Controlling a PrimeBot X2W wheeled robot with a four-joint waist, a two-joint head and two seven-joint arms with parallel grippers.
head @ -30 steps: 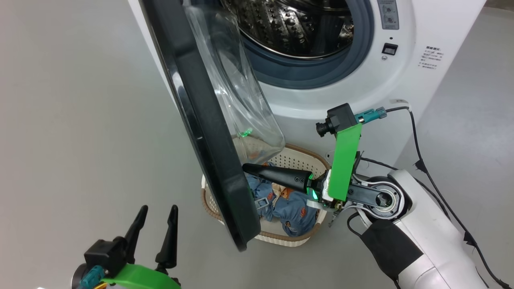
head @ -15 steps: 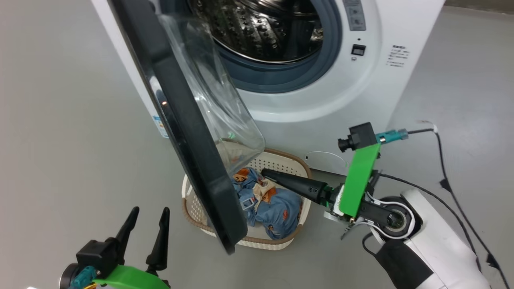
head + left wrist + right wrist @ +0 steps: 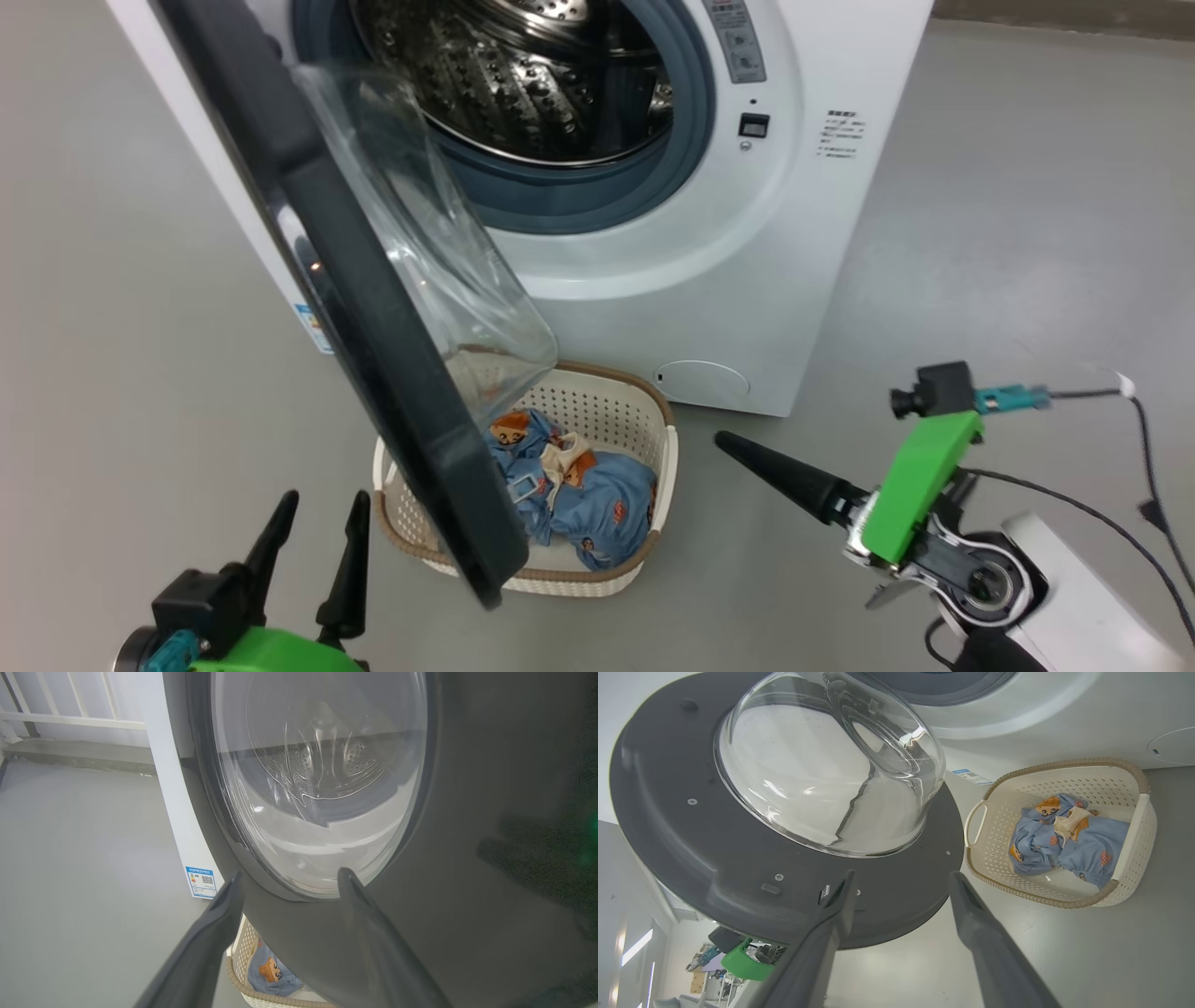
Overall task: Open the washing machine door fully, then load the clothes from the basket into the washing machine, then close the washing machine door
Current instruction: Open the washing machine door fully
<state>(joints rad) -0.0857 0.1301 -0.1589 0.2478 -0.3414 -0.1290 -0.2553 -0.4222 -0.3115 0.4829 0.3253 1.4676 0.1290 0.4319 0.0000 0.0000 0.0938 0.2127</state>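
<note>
1. My left claw (image 3: pixel 325 499) is spread wide and empty, hovering just beside the washing machine door (image 3: pixel 383 373). A careless nudge here could swing it shut.
2. My right claw (image 3: pixel 902 875), also wide and empty, sits right of the basket (image 3: pixel 665 467).
3. The door overhangs the basket, so reaching for the clothes (image 3: pixel 607 495) risks clipping its rim.
4. Beyond, the washing machine (image 3: pixel 822 233) stands with its drum gaping.

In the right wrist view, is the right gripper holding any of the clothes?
No, the right gripper is open and empty, and the clothes lie in the basket, apart from it.
</note>
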